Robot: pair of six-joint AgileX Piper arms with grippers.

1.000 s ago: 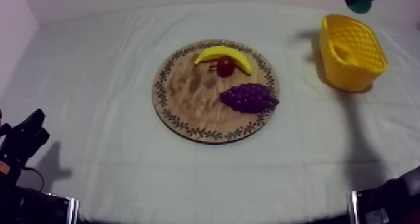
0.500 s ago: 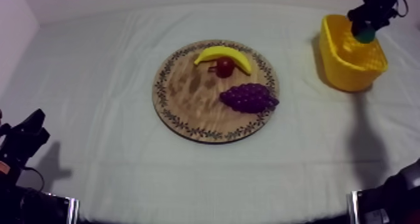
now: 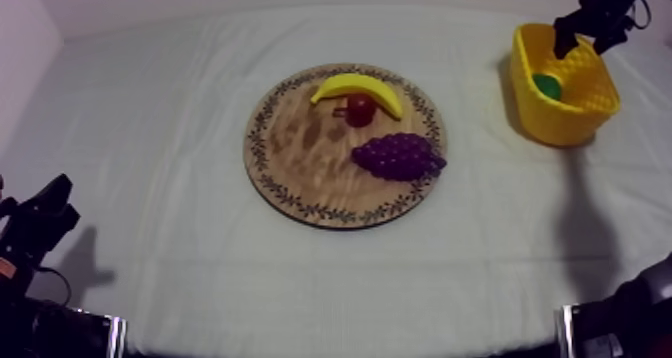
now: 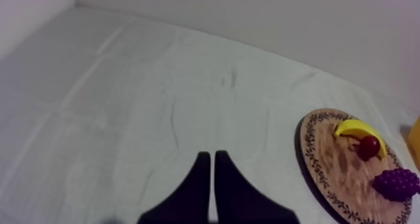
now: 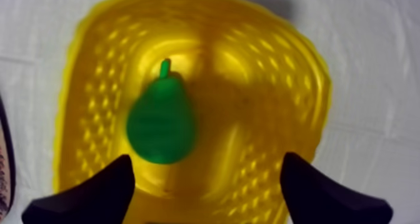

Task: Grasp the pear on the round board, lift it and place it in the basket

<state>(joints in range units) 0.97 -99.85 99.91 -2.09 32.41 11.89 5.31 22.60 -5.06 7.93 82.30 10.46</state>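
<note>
**A:** What is the right end effector doing?

**B:** It hangs at the upper right of the top view, over the yellow basket. Its own camera shows the two black fingers spread wide apart with nothing between them.

**A:** And the pear?

**B:** The pear lies on the basket's floor, clear of the fingers, with its stem pointing away from them. From above it is a green patch near the basket's left wall.

**A:** The other arm?

**B:** The left end effector is pressed together into a narrow wedge over bare cloth. In the top view it sits low at the lower left, well apart from the wooden board.

**A:** What is on the board?

**B:** It sits mid-frame on the surface. It carries a banana, a small red fruit touching the banana, and a bunch of grapes near the right rim.
</note>
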